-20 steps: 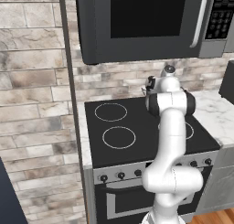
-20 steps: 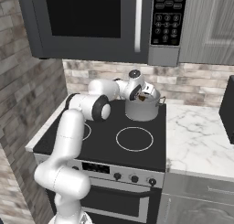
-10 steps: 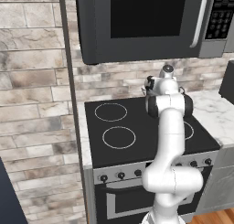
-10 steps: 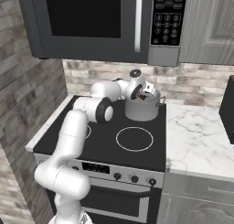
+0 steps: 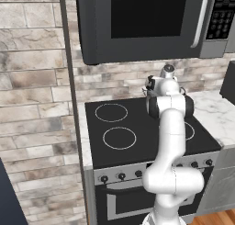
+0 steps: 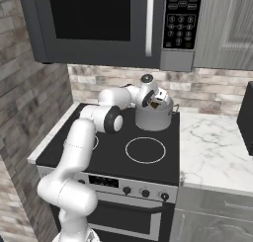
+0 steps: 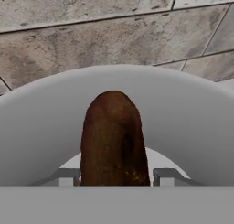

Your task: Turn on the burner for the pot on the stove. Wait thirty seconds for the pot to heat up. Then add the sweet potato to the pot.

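White rounded arm links, dark joint rings, bulbous white base, grey-capped wrist.

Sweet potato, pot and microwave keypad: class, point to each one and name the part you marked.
sweet potato (image 7: 114, 141), hand view, middle of its brown body.
pot (image 6: 155, 118), right base view, front wall.
microwave keypad (image 6: 182, 20), right base view, centre of the button panel.

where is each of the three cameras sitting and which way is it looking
Left base view: behind the arm to its left, looking forward and down at the stove and microwave; the white arm rises at lower right.
Right base view: behind to its right, facing the same stove; the arm rises at lower left and reaches to the pot.
Hand view: on the hand, looking along the fingers into the pot, with the sweet potato held between them.
Shared: both base views show stove, microwave and arm; right base and hand views share the pot.
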Robot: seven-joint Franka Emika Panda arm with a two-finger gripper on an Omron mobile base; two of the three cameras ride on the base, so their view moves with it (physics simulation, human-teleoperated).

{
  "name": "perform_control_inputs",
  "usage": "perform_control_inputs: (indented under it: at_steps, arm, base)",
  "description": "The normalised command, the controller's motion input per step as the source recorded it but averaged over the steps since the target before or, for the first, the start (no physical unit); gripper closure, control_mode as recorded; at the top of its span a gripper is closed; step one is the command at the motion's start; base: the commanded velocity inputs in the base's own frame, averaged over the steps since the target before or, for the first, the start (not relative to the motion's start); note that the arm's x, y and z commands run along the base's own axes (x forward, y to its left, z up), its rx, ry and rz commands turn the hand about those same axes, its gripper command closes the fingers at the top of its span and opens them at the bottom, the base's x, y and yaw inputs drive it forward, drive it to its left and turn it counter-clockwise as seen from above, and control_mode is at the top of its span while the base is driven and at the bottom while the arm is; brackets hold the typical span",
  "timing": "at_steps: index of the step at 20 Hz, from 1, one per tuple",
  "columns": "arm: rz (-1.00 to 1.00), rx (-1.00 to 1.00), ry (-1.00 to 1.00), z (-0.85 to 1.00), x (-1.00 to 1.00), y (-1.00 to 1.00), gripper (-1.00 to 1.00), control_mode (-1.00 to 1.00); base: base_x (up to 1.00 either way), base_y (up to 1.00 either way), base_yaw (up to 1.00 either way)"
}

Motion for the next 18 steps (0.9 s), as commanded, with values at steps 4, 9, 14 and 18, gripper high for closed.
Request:
perform_control_inputs:
  at_steps: [4, 9, 14, 18]
  arm:
    - [0.00, 0.00, -0.02, 0.00, 0.00, 0.00, -1.00, -1.00]
    - [0.00, 0.00, -0.03, 0.00, 0.00, 0.00, -1.00, -1.00]
    - [0.00, 0.00, -0.11, 0.17, -0.02, 0.00, -1.00, -1.00]
    - [0.00, 0.00, -0.18, 0.12, -0.11, 0.00, -1.00, -1.00]
  base:
    - [0.00, 0.00, 0.00]
    - [0.00, 0.00, 0.00]
    - [0.00, 0.00, 0.00]
    - [0.00, 0.00, 0.00]
